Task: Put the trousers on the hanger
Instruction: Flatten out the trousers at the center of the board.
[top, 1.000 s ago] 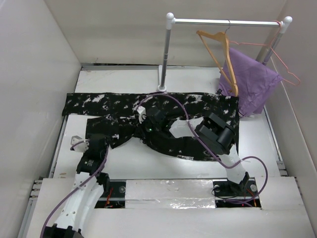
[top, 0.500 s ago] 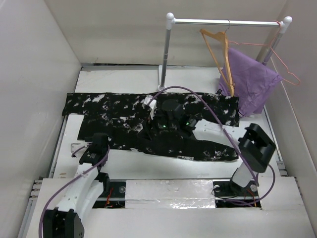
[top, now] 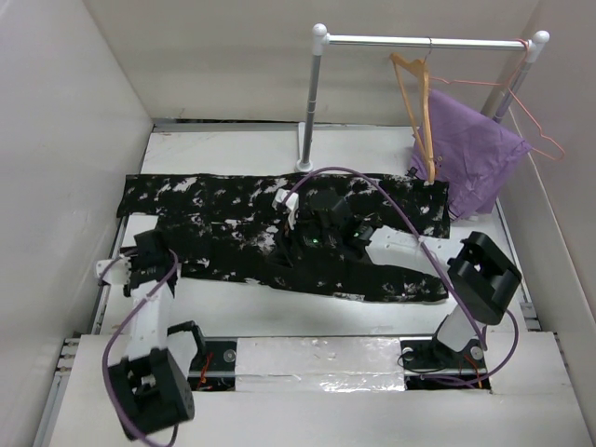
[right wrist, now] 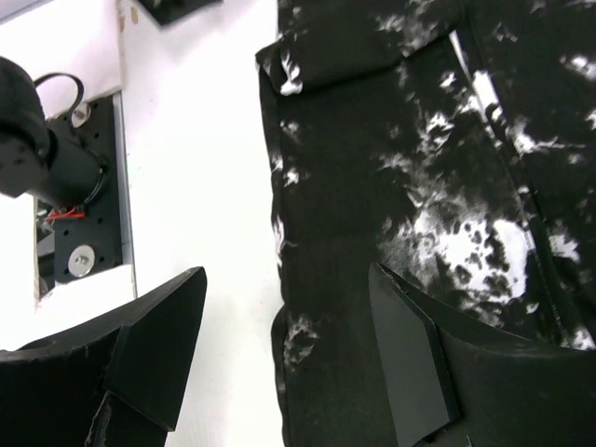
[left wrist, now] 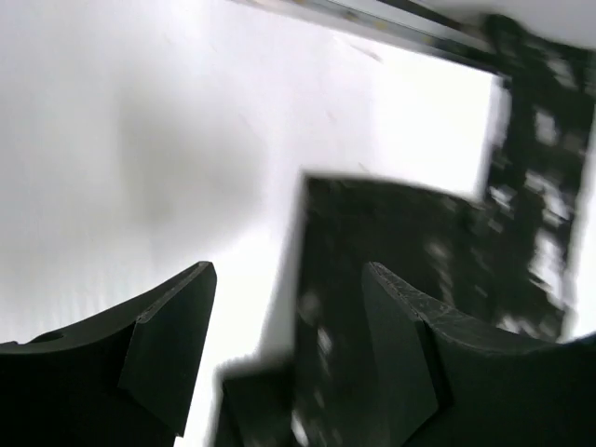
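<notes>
The black, white-speckled trousers (top: pixel 214 200) lie spread flat across the table. The tan wooden hanger (top: pixel 424 112) hangs by its hook from the rail at the back right, apart from both arms. My left gripper (top: pixel 149 253) is open and empty at the left end of the near trouser leg. The left wrist view is blurred, with my gripper (left wrist: pixel 287 270) open over the cloth's edge (left wrist: pixel 391 242). My right gripper (top: pixel 284 250) is open and empty over the trousers' middle. In the right wrist view my gripper (right wrist: pixel 287 272) straddles the cloth's edge (right wrist: pixel 419 186).
A silver-posted clothes rail (top: pixel 419 42) stands at the back right. A plain purple cloth (top: pixel 470 149) and a thin pink wire hanger (top: pixel 535 126) hang from it. White walls close in on the left, right and back. The left arm's base mount (right wrist: pixel 56 168) shows in the right wrist view.
My left gripper has swung left, from over the near leg to its left end. My right arm stretched out over the trousers' middle and now barely moves. The wooden hanger has turned on the rail.
</notes>
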You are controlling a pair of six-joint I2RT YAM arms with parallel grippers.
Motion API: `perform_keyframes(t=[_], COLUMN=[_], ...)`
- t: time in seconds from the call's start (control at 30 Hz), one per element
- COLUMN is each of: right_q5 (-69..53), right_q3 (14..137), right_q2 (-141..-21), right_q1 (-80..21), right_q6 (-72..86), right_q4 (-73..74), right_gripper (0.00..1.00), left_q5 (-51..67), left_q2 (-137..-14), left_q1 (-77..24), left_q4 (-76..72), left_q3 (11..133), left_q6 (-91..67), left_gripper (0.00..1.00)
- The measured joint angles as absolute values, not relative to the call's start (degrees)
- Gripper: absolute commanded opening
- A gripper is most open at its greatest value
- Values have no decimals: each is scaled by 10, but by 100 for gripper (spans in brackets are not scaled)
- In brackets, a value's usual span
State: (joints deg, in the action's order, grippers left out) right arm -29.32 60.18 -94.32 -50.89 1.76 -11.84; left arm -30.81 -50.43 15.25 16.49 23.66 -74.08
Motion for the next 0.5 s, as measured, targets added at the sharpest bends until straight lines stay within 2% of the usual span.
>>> perform_keyframes(t=[0.13,0.37,0.4,0.5], right_q5=[-296,-298,-298,-298], right_q3=[601,601,601,601], right_q2=[-943,-943,-943,-943], right_q1=[-503,-498,-498,-498], right_q6=[18,17,17,17], right_q4=[-120,-120,-120,-120], right_gripper=[75,75,75,75], left_q5=[-261,-207,-202,-188], left_q2=[-599,-659,-670,-710], left_q1=[220,222,222,222], left_q4=[110,44,37,17], left_q3=[243,254,259,280], left_q6=[-658,-592,-588,-581], left_gripper=[60,62,60,46])
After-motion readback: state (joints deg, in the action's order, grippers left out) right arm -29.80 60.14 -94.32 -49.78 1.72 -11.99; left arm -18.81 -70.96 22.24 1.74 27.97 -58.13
